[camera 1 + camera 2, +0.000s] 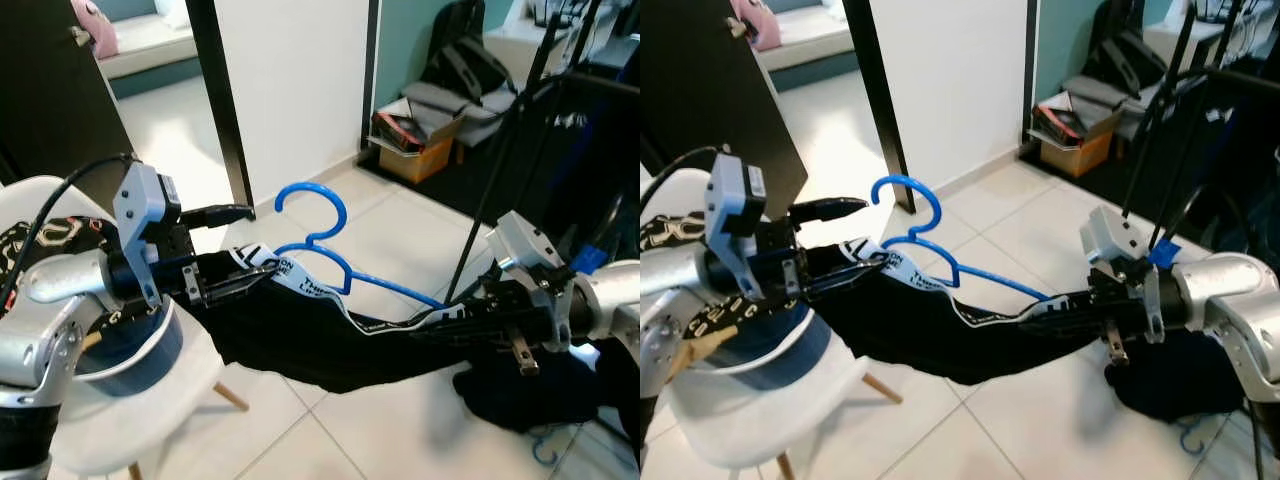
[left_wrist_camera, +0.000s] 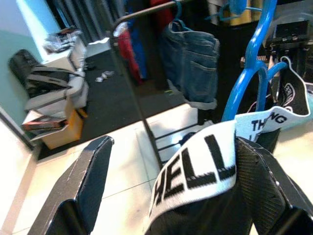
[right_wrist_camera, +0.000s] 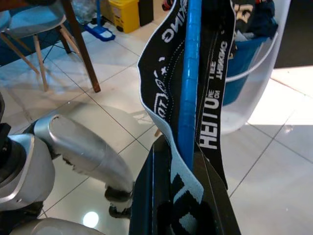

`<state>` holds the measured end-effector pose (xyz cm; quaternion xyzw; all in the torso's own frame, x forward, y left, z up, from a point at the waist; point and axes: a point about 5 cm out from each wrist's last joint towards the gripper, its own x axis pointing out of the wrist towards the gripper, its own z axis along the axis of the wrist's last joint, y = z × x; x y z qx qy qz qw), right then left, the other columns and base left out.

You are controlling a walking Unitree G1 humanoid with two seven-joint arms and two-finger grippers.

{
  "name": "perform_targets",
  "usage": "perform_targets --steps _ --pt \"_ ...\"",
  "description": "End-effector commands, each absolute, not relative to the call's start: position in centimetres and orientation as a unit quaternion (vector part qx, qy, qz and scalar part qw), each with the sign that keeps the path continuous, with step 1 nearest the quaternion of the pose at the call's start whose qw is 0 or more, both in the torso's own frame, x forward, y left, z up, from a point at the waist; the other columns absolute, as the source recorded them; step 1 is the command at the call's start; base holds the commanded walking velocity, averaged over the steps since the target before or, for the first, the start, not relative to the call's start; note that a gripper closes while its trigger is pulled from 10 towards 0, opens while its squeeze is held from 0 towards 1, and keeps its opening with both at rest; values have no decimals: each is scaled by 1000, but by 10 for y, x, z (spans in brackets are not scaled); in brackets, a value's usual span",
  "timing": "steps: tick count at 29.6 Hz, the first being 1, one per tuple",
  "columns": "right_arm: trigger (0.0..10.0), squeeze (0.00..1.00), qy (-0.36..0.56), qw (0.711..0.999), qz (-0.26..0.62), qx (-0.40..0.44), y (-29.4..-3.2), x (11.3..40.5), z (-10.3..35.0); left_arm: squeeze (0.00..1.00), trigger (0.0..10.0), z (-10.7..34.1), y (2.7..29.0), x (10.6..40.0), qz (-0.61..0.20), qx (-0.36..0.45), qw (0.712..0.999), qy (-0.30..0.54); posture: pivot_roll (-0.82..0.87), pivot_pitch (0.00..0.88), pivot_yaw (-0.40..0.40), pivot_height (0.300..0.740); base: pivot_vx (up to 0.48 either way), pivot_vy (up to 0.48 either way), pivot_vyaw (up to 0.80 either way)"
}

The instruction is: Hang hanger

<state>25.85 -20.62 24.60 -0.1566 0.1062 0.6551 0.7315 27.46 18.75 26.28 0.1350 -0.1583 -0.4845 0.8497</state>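
Through the left eye I'm seeing the blue plastic hanger (image 1: 325,243) suspended between both arms above the pale tiled floor (image 1: 400,230), its hook curling upward, with a black garment with a white lettered waistband (image 1: 300,330) draped along it. My left gripper (image 1: 235,250) is open with the waistband end against one finger, the other jutting out above it, over the white moulded chair (image 1: 150,420). The right eye is showing my right gripper (image 1: 1065,310) clamped on the hanger's far end and the band there, beside a dark heap of clothing (image 1: 1180,385) on the tiles. In the left wrist view, I'm looking past two spread black fingers (image 2: 88,176); the lettered band is lying against one of them, the hanger rising behind it, and a dark clothes rail with hanging jeans (image 2: 190,63) is standing beyond. In the right wrist view, the hanger's blue bar (image 3: 188,78) is running straight out from the narrowed fingers, pinched with the waistband on either side.
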Motion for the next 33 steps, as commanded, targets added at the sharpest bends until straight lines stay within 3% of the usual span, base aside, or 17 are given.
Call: perform_targets --steps 1,9,10,13,17,23,24,27,33 --pt "0 0 81 738 653 -147 -211 260 254 0 10000 268 195 278 -461 126 861 -174 -66 0 36 740 0 0 513" --pt "0 0 81 738 653 -147 -211 260 254 0 10000 268 195 278 -461 126 861 -174 -66 0 36 740 0 0 513" --pt "0 0 20 768 631 -108 -223 264 274 0 10000 281 219 283 -404 78 884 -221 -66 0 34 740 0 0 719" --pt "0 0 20 768 631 -108 -223 264 274 0 10000 281 219 283 -404 78 884 -221 -66 0 34 740 0 0 719" --pt "0 0 -39 784 616 -73 -227 265 286 0 10000 290 245 286 -346 -7 896 -277 -67 0 33 740 0 0 741" --pt "0 0 -53 796 600 -68 -223 272 283 0 10000 287 246 288 -336 -39 897 -285 -67 0 32 740 0 0 786" --pt "0 0 -65 818 570 -52 -214 285 273 0 10000 271 233 295 -325 -70 906 -262 -57 0 29 740 0 0 788" --pt "0 0 -69 825 560 -37 -205 291 265 0 10000 251 214 300 -325 -84 913 -231 -54 0 29 740 0 0 783" --pt "0 0 -70 819 570 -8 -196 293 260 0 10000 232 190 301 -330 -138 909 -216 -52 0 28 740 0 0 781"
